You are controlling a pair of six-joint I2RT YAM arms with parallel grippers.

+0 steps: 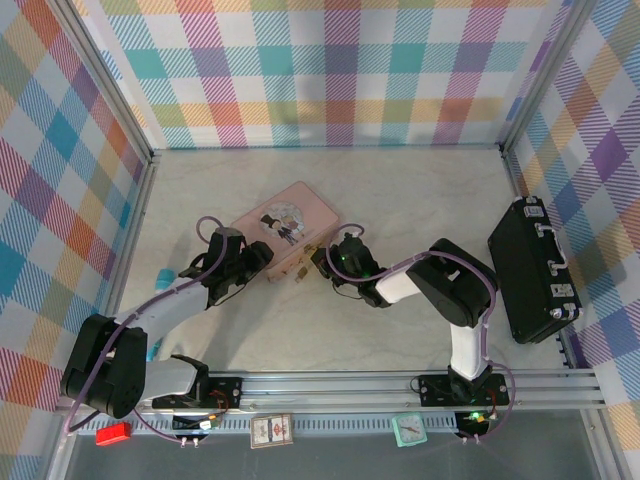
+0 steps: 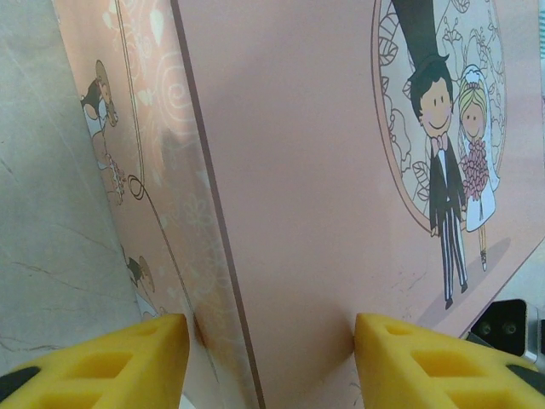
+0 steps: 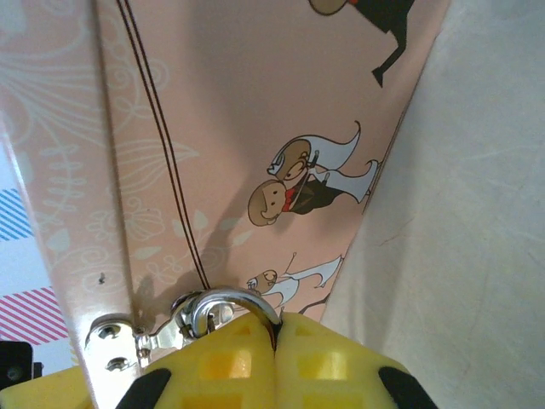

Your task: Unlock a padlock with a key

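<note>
Three plaid walls [image 1: 330,70] enclose a pale marble bench [image 1: 400,200]. Left pincer [image 2: 271,362] straddles the pink box [image 2: 289,170], spread; right pincer [image 3: 274,358] pinches the padlock [image 3: 223,308], whose body is hidden.

A flat pink rectangular tin box [image 1: 286,228] with a cartoon bride and groom on its lid lies tilted near the middle of the frame on the pale marble-patterned tabletop [image 1: 400,190]. At the right edge, a black hard-shell case [image 1: 532,270] with silver latches lies on the same surface. Colourful plaid walls [image 1: 330,70] close the upper part and both sides. Along the bottom, on the metal rail, sit a small red block [image 1: 113,433], a small picture card [image 1: 271,430] and a small teal square clock [image 1: 408,430]
</note>
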